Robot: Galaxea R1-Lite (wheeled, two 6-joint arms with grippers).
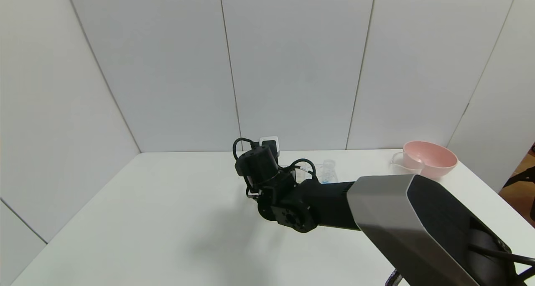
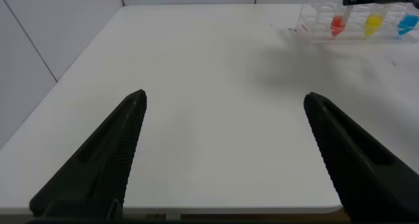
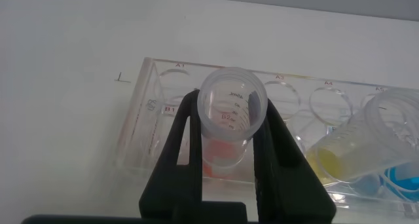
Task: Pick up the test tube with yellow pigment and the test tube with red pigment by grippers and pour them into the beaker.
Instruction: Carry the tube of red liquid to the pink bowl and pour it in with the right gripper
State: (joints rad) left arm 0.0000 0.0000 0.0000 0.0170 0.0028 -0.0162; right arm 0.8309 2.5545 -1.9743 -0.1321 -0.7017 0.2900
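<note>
Centrally, the right claw (image 3: 226,152), two matte black pointed fingers, is clamped on the test tube with red pigment (image 3: 230,116), a clear ribbed-rim tube with printed graduations that stands in a transparent plastic rack (image 3: 141,135) labelled A1 and B1. Just beside it in the rack leans the test tube with yellow pigment (image 3: 350,152), then a blue-filled tube (image 3: 399,181). The left claw (image 2: 222,129) hovers spread wide over the smooth white counter (image 2: 196,67). At the counter's far right, the clear beaker (image 1: 400,162) touches a glossy pink bowl (image 1: 432,158). Pale panelled walls (image 1: 292,60) enclose the space.
</note>
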